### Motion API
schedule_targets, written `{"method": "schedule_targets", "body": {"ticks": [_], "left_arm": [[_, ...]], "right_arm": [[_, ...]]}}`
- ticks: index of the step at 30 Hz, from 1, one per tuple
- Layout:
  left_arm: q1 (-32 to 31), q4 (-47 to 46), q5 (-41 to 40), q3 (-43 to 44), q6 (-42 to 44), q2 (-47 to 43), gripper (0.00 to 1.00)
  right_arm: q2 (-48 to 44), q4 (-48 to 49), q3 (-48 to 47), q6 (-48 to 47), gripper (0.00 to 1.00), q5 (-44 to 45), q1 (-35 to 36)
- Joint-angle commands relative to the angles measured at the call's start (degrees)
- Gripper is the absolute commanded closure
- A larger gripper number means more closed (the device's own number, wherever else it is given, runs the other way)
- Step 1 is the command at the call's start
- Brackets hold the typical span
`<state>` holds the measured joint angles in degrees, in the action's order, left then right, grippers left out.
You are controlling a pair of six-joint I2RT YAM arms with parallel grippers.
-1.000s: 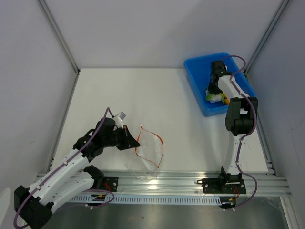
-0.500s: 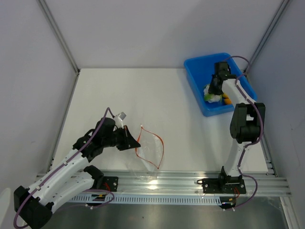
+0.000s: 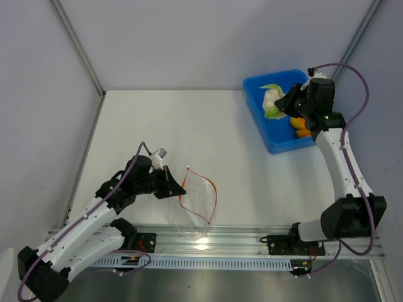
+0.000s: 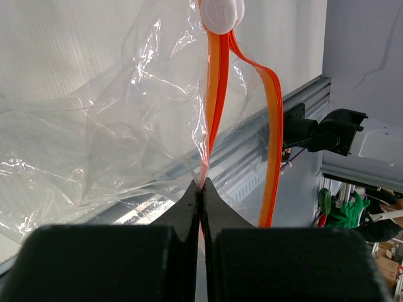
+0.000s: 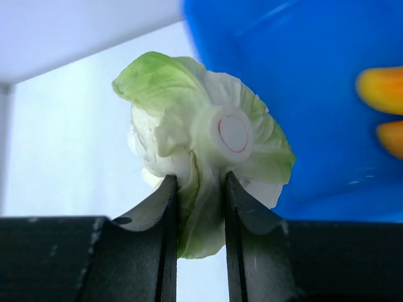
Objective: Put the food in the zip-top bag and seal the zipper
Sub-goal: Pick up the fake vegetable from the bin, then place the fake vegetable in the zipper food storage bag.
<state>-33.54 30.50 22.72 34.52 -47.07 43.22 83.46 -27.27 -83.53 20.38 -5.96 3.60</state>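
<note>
My right gripper (image 3: pixel 284 104) is shut on the white-and-green cauliflower (image 3: pixel 271 99) and holds it in the air above the blue bin (image 3: pixel 259 85); in the right wrist view the cauliflower (image 5: pixel 201 151) sits squeezed between the fingers. Orange and yellow food pieces (image 3: pixel 301 128) lie in the bin, also seen at the right wrist view's right edge (image 5: pixel 384 107). The clear zip-top bag (image 3: pixel 196 196) lies near the front edge, its mouth held open. My left gripper (image 3: pixel 177 187) is shut on the bag's orange-red zipper (image 4: pixel 211 107), with its white slider (image 4: pixel 221 14) above.
The metal rail (image 3: pixel 252 242) runs along the table's near edge just in front of the bag. The bin stands in the back right corner against the right wall frame (image 3: pixel 349 53).
My right gripper has risen out of the bin with the cauliflower. The left arm and the bag have not moved.
</note>
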Motion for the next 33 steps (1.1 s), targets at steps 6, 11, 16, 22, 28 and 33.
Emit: {"method": "schedule_targets", "body": {"ticks": [6, 11, 16, 22, 28, 33], "left_arm": [[-0.3, -1.5, 0.8, 1.9, -0.9, -2.2, 0.99], [-0.3, -1.7, 0.3, 1.9, -1.5, -3.1, 1.0], [-0.3, -1.8, -0.3, 2.1, -1.7, -3.1, 0.99], [-0.3, -1.3, -1.1, 3.5, -1.7, -3.1, 0.99], [-0.3, -1.6, -1.5, 4.7, -1.7, -2.8, 0.99], [-0.3, -1.9, -1.1, 4.5, -2.4, -2.9, 0.99]], "right_arm": [[-16.8, 9.1, 13.8, 17.6, 1.0, -32.5, 4.7], [-24.6, 13.9, 20.8, 26.4, 1.0, -38.7, 13.7], [-31.8, 14.3, 25.3, 30.9, 1.0, -33.2, 24.3], [-37.7, 14.6, 30.9, 36.2, 1.0, -35.1, 27.2], [-40.6, 17.8, 36.5, 41.1, 1.0, -33.5, 31.3], [-39.3, 21.8, 39.9, 42.8, 1.0, -28.9, 37.7]]}}
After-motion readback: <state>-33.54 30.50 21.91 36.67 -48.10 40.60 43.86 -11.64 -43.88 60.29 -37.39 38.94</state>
